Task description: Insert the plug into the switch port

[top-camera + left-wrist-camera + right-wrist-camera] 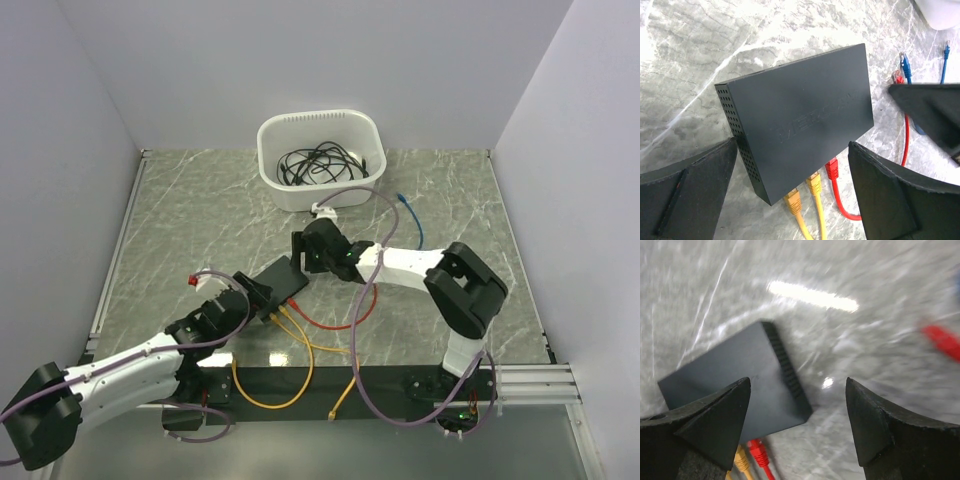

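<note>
Notably, your left gripper (792, 147) and right gripper (797, 382) gape empty over the mid-table switch port (807, 181), the blue plug (904, 61) seemingly lying loose well apart, so a careless descent could shove the black box (800, 115).

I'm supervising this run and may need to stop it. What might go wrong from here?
1. Neither the left gripper nor the right gripper holds the switch, so a push on it may slide it.
2. Two yellow cables and a red cable already plugged into it could snag a finger.
</note>
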Robot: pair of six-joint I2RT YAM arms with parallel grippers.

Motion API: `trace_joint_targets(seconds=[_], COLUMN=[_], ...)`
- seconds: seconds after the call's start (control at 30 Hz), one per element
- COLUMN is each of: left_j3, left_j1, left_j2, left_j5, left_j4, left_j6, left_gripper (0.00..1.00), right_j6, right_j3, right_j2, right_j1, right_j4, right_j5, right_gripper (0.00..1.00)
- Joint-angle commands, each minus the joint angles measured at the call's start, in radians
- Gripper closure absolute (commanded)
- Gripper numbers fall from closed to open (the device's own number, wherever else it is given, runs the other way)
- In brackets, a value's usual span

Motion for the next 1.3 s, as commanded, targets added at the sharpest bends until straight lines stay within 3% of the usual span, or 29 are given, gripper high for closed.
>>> trace_joint_targets(seconds=[0.0, 0.13, 0.3, 0.5, 1.03, 1.13, 1.23, 1.27], left_j3=[-0.004, 0.011, 0.002, 0.010, 0.001, -0.002, -0.001, -0.004], left_j1=[0.007, 0.007, 0.007, 0.007, 0.007, 0.007, 0.007, 0.007], left_j2=[-0.032, -0.098, -0.229, -0.327, -0.306, -0.307, -0.307, -0.310], left_j5=[-0.002, -0.031, -0.045, -0.049, -0.022, -0.020, -0.019, -0.017], left_j4=[-0.057, -0.146, -0.194, -0.271, -0.254, -0.249, -0.248, -0.249], left_j6=[0.032, 0.034, 0.040, 0.025, 0.035, 0.037, 0.037, 0.037], left_gripper=[0.01, 0.01, 0.01, 0.01, 0.01, 0.01, 0.01, 0.01], right_j6=[-0.041, -0.066, -0.118, -0.128, -0.144, -0.141, -0.138, -0.135], right_j3=[0.059, 0.074, 0.197, 0.211, 0.263, 0.272, 0.284, 0.286], right_j2=[-0.088, -0.102, -0.010, 0.061, 0.173, 0.181, 0.191, 0.193], right_j1=[-0.041, -0.128, -0.216, -0.259, -0.263, -0.266, -0.269, -0.269], right_j4=[-0.098, -0.162, -0.312, -0.309, -0.332, -0.333, -0.338, -0.341], right_j5=[0.154, 0.186, 0.183, 0.133, 0.116, 0.113, 0.120, 0.125], right_gripper=[0.17, 0.18, 0.19, 0.23, 0.30, 0.35, 0.46, 0.54])
